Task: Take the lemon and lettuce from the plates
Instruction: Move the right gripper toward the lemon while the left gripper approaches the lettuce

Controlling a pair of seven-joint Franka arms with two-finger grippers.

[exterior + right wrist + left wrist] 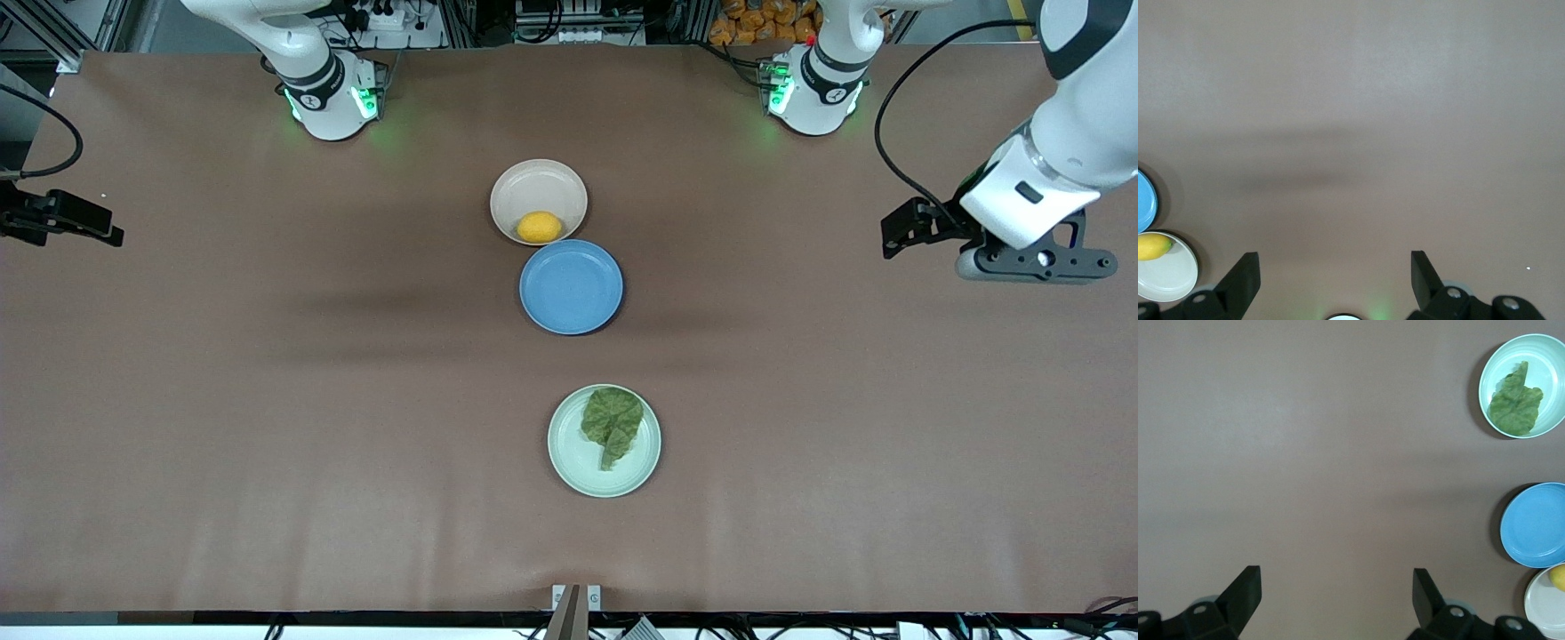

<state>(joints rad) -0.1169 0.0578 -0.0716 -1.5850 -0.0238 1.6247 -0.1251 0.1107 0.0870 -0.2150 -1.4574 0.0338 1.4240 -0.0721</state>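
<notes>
The lemon [540, 227] lies on the beige plate [538, 182], near the robots' bases. The lettuce [612, 422] lies on the mint plate [578, 462], nearest the front camera. My left gripper [1036, 265] hangs high over bare table at the left arm's end, open and empty [1337, 593]; its wrist view shows the lettuce [1515, 405] and the lemon's edge [1558, 577]. My right gripper [1335, 277] is open and empty over bare table at the right arm's end, with only a black part of it in the front view [53, 218]. Its wrist view shows the lemon [1153, 246].
An empty blue plate [571, 286] sits between the beige and mint plates, touching the beige one. The brown table [267, 400] stretches wide on both sides of the plates. The arms' bases [333, 98] stand along the table's edge farthest from the front camera.
</notes>
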